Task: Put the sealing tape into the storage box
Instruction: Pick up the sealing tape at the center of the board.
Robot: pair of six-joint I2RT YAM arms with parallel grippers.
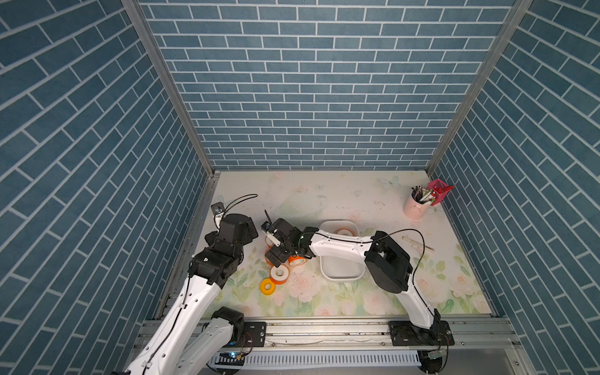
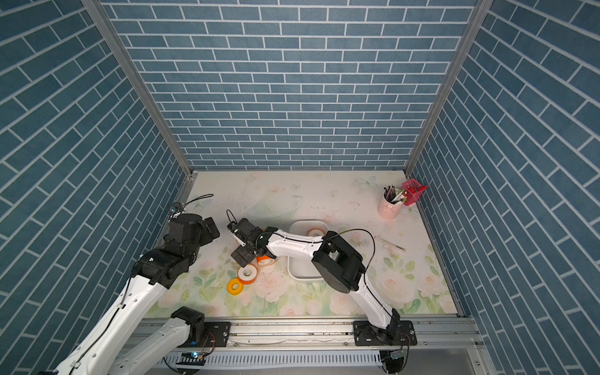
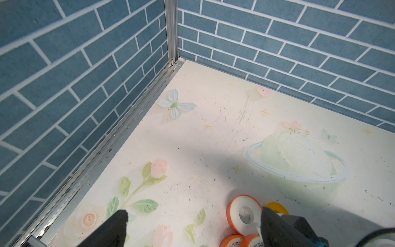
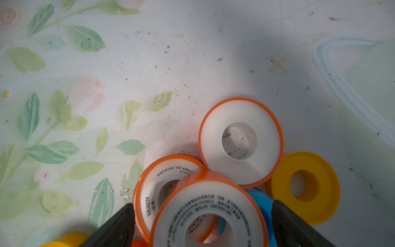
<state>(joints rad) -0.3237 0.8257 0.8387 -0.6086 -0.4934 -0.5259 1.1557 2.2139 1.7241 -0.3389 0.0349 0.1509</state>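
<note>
Right wrist view: looking straight down, right tool [image 4: 202,204] spread astride a tilted orange-rimmed tape roll [image 4: 211,198], hole facing up, propped on neighbours on the counter [image 4: 149,64] beside a flat yellow roll [image 4: 305,186]. Seen in both top views reaching left across the storage box [image 1: 341,277], wrist bent down. Left tool [image 3: 193,212] spread, empty, near those rolls. Another roll [image 1: 344,232] flat inside the box.

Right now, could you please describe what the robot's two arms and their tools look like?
Both arms match: the left arm and right arm have smooth white shells between boxy black joints, on black base plates. A thin black cable loops outside each. The left tool and right tool each end in two dark, wedge-shaped fingers.
</note>
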